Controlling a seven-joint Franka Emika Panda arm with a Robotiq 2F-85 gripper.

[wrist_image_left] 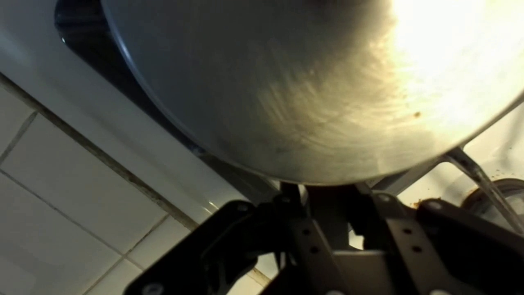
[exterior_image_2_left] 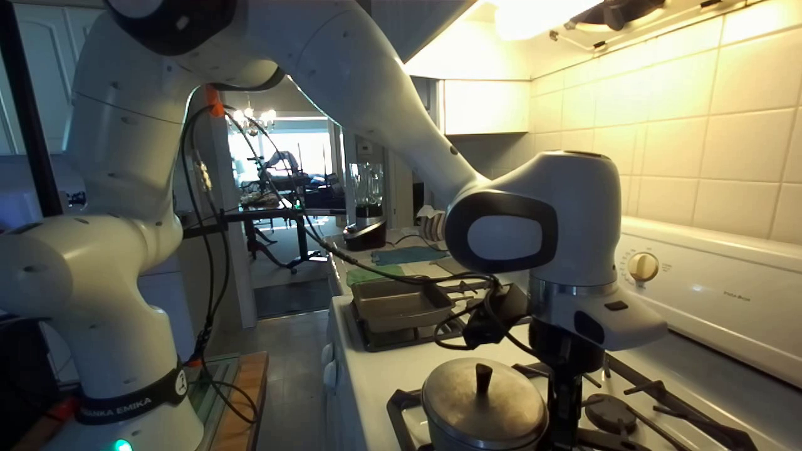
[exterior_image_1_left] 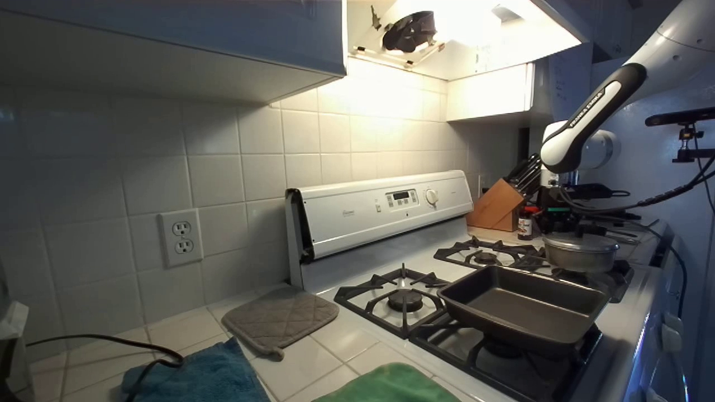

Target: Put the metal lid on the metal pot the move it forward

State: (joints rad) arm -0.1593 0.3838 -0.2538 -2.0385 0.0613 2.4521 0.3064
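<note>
The metal lid (exterior_image_2_left: 467, 398) with its dark knob lies on the metal pot (exterior_image_2_left: 463, 435), looking level and seated. The pot (exterior_image_1_left: 581, 259) stands on a burner grate, and the lid (exterior_image_1_left: 584, 241) tops it there too. My gripper (exterior_image_2_left: 564, 407) points down beside the pot, at its dark handle (exterior_image_2_left: 611, 440). In the wrist view the lid (wrist_image_left: 307, 114) fills the top, and the handle (wrist_image_left: 327, 209) lies between the fingers of my gripper (wrist_image_left: 323, 192). The lid's rim hides the fingertips. I cannot tell whether they press on the handle.
A dark rectangular pan (exterior_image_1_left: 519, 307) sits on the grates in front of the pot; it also shows in an exterior view (exterior_image_2_left: 401, 307). The stove's back panel (exterior_image_1_left: 385, 209) is close. A knife block (exterior_image_1_left: 497, 204) and small bottle (exterior_image_1_left: 525, 223) stand behind. A range hood hangs above.
</note>
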